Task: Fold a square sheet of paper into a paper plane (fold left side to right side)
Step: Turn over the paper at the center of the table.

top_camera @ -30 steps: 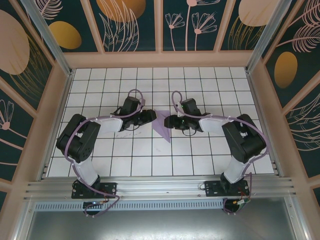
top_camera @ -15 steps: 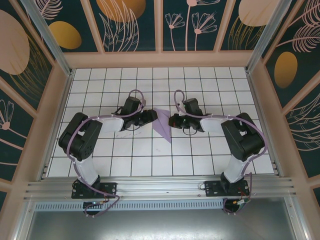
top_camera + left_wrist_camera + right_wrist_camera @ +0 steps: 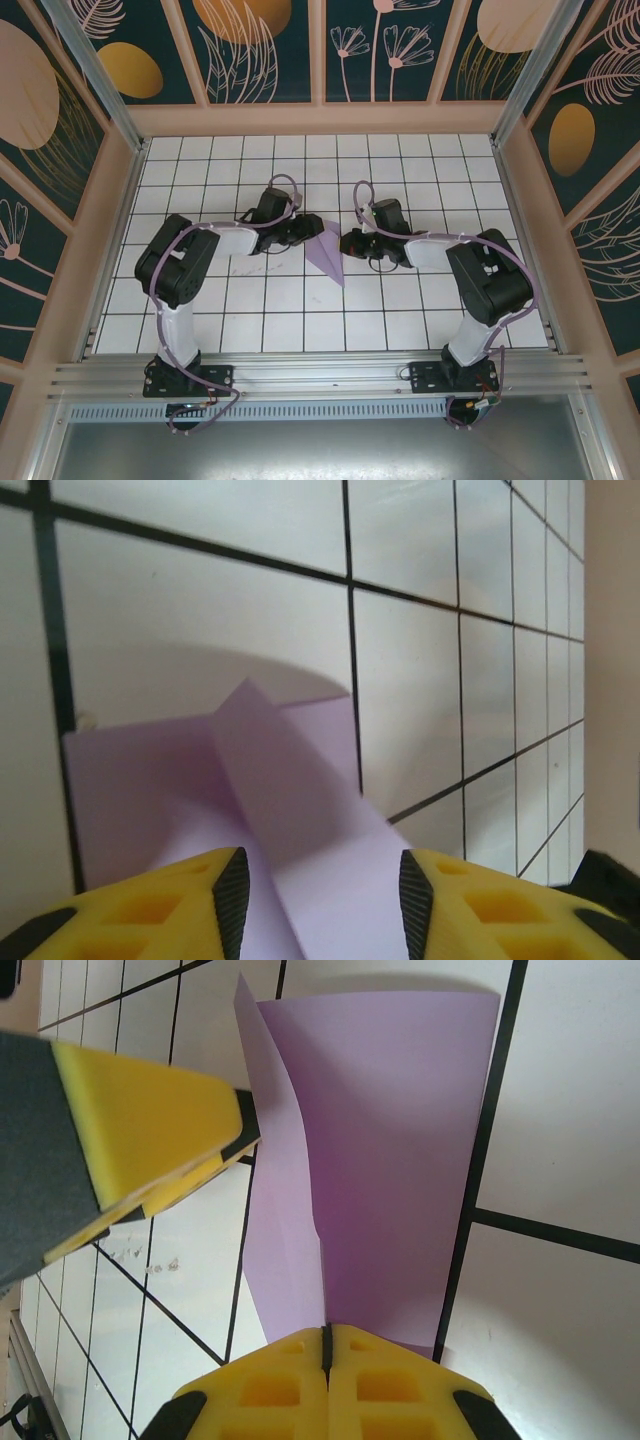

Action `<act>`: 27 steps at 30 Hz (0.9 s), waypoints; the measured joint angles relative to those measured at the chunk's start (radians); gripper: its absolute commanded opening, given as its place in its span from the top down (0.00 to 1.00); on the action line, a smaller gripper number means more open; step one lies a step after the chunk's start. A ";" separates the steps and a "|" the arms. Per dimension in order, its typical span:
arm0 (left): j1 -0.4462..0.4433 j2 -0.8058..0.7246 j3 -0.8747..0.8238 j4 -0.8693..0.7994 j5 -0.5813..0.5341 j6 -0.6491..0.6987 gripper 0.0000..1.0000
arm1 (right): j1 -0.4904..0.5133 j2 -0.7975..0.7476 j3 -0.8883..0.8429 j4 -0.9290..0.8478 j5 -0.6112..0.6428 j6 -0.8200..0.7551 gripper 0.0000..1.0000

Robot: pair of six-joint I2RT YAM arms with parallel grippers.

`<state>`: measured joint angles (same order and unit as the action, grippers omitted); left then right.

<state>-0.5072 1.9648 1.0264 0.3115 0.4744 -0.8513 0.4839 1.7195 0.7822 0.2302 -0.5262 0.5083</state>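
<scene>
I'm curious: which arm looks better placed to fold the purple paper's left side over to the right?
Probably the left: the left gripper stands open at the left side of the purple paper, while the right gripper is shut at the opposite edge.

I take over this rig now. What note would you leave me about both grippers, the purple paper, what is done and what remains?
Left gripper: open, jaws standing either side of the thin lavender-purple folded sheet of paper, not clamping it.
Right gripper: shut on the sheet's right edge.
Paper: mostly flat on the white grid-tiled table, between the two grippers, with one flap raised.
Done: several folds are in; the sheet is narrow and pointed.
Left: probably bring the left side over to the right, then press the crease.
</scene>
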 measured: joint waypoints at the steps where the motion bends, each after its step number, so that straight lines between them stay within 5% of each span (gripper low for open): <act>1: 0.000 0.009 0.011 0.001 0.002 0.000 0.60 | 0.000 0.000 0.000 0.000 0.000 0.000 1.00; 5: 0.000 0.045 0.044 0.008 0.014 0.001 0.74 | -0.002 0.000 0.000 0.001 -0.001 0.004 1.00; 10: 0.000 0.050 0.049 0.013 0.016 0.006 0.84 | -0.018 -0.002 -0.011 0.005 -0.003 0.007 0.88; 20: 0.000 0.025 0.054 0.033 0.016 0.024 0.97 | -0.093 -0.222 -0.071 -0.027 0.025 -0.013 0.14; 23: 0.000 -0.043 0.063 0.011 0.014 0.049 0.97 | -0.151 -0.352 -0.122 -0.023 -0.005 -0.019 0.01; 27: 0.000 -0.148 0.138 -0.031 0.006 0.097 0.99 | -0.222 -0.464 -0.171 0.016 -0.109 -0.011 0.01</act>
<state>-0.5072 1.8164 1.1645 0.2802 0.4801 -0.7544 0.2619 1.2556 0.6113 0.2459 -0.6353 0.4969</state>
